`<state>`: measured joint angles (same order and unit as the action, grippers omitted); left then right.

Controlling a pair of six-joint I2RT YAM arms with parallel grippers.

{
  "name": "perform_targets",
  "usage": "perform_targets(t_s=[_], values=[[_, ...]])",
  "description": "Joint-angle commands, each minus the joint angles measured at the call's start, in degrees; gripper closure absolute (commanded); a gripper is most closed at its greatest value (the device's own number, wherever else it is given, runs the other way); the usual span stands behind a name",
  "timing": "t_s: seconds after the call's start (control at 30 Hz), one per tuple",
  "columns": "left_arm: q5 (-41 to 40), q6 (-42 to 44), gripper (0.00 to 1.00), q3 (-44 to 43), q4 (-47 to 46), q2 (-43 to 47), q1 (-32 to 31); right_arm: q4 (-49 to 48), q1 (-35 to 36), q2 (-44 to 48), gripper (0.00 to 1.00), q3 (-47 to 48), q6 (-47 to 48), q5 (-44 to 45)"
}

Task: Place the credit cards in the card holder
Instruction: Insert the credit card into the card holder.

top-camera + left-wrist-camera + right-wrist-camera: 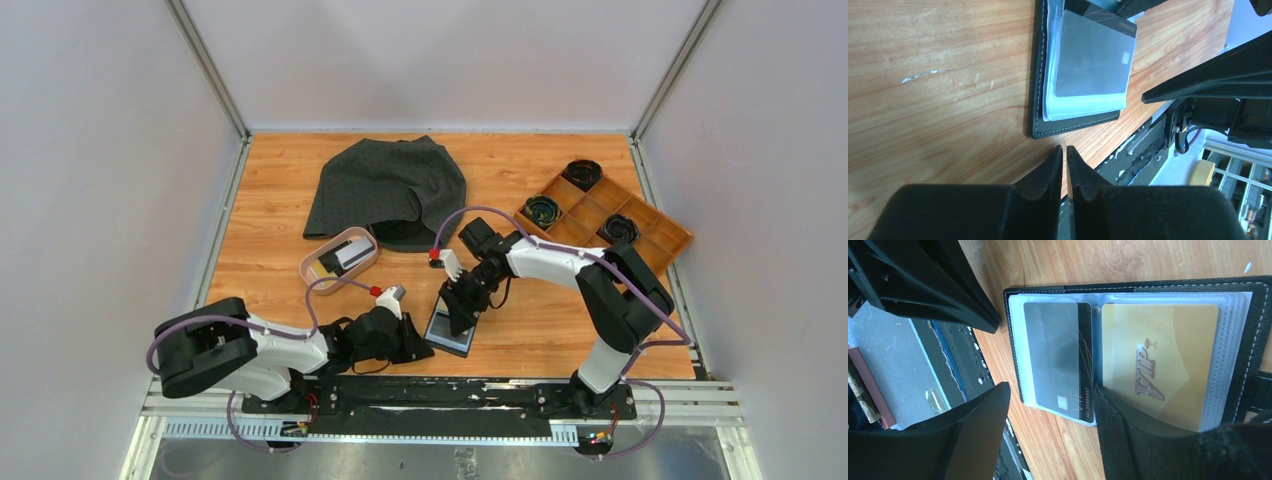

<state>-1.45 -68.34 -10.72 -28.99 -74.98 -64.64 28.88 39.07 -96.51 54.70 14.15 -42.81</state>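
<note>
Claws: right claw (1050, 390) spread, touching open card holder (1260, 315); left claw (1064, 150) pressed together, empty.

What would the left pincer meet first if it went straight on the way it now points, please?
Most likely the black border of the card holder, lying open just ahead of the shut left pincer. Height is unclear, so it might instead ride over onto the grey card.

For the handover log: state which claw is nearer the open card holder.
Right. The right claw is over the open card holder; the left claw, shut, points at its edge from beside it.
</note>
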Motion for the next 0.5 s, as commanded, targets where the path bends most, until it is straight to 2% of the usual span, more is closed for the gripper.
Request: perform_targets(t_s=[0.0, 0.1, 0.47], values=[[-1.8, 0.5, 0.86, -1.6, 0.3, -2.6, -0.4, 3.3, 1.1, -1.0, 0.36, 0.6, 1.9, 1.6], [-3.2, 1.6, 0.86, -2.7, 0.3, -4.7, 0.3, 3.8, 1.8, -0.9, 0.37, 0.6, 2.3, 1.5], [1.1, 8.7, 0.86, -7.1, 0.3, -9.7, 10.4, 4.2, 1.8, 0.2, 0.37, 1.4, 1.0, 2.2]])
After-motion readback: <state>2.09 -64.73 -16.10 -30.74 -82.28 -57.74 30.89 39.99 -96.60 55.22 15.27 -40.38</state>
